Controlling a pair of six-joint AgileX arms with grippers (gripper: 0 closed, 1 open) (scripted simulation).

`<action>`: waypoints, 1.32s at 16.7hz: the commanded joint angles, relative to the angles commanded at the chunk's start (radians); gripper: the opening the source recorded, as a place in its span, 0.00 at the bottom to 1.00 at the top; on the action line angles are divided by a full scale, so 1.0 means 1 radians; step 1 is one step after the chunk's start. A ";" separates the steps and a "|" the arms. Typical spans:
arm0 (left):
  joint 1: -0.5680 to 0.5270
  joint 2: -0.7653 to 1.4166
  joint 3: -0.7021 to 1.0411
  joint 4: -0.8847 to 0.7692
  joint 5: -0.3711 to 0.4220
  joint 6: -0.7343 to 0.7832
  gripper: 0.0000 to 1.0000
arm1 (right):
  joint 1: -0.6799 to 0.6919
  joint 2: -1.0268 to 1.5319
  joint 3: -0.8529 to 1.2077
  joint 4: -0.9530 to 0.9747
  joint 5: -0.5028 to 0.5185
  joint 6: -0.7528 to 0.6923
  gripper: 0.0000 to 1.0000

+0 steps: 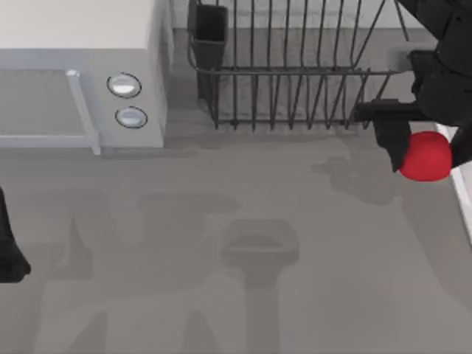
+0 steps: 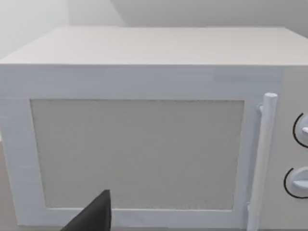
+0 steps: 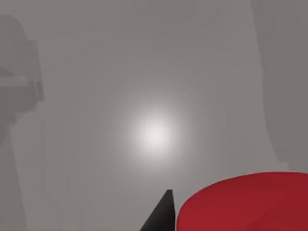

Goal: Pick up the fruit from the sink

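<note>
Grey table [image 1: 221, 192], right gripper [image 1: 420, 151] clamped on fruit [image 1: 425, 156] beside sink [image 1: 463, 184], left arm parked left

Fruit [image 1: 425, 156]: smooth, evenly red skin, matt to faintly satin, no markings.
Right end effector [image 1: 413, 144]: black, matt, hard-looking casing.
Bench [image 1: 243, 243]: plain grey, smooth, with one soft sheen spot in the right wrist view.
Dish rack [image 1: 295, 66]: thin dark wire, plain finish.
Microwave [image 2: 144, 125]: pale grey smooth casing, matt; door panel finely textured; dials lightly glossy.
</note>
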 joint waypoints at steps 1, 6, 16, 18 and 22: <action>0.000 0.000 0.000 0.000 0.000 0.000 1.00 | 0.057 -0.008 -0.013 0.004 0.001 0.057 0.00; 0.000 0.000 0.000 0.000 0.000 0.000 1.00 | 0.183 -0.036 -0.054 0.019 0.003 0.183 0.00; 0.000 0.000 0.000 0.000 0.000 0.000 1.00 | 0.183 -0.001 -0.232 0.237 0.003 0.185 0.00; 0.000 0.000 0.000 0.000 0.000 0.000 1.00 | 0.185 0.015 -0.315 0.344 0.003 0.186 0.00; 0.000 0.000 0.000 0.000 0.000 0.000 1.00 | 0.187 0.032 -0.409 0.443 0.004 0.188 0.00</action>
